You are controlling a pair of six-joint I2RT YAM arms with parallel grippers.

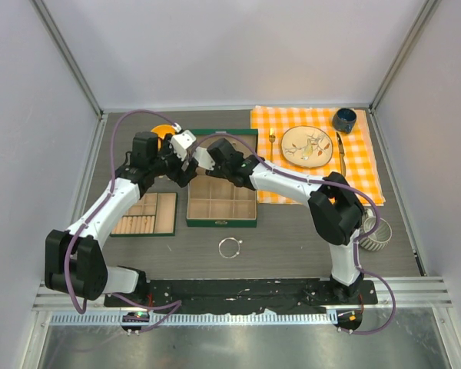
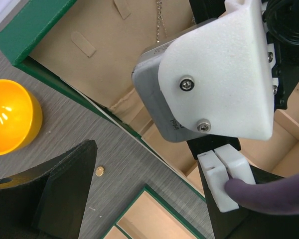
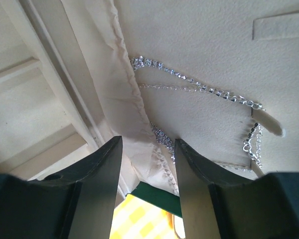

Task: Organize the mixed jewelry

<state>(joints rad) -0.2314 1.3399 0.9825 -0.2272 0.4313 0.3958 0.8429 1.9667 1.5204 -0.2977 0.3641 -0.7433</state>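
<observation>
While the right gripper [image 3: 147, 149] hangs over the beige lining of the green box's opened lid [image 1: 246, 142] with its jaws apart and nothing between them, the fine chain necklace [image 3: 199, 89] lies strung across that lining just beyond the fingertips. The left gripper [image 2: 144, 169] is likewise spread wide and empty at the lid's edge near the yellow bowl [image 2: 10, 117], with one tiny pale stud [image 2: 99, 171] on the bench [image 1: 292, 246] just beside its left finger. The thin round bangle [image 1: 229, 247] lies on the bench in front of the compartment box [image 1: 221, 207], apart from it.
</observation>
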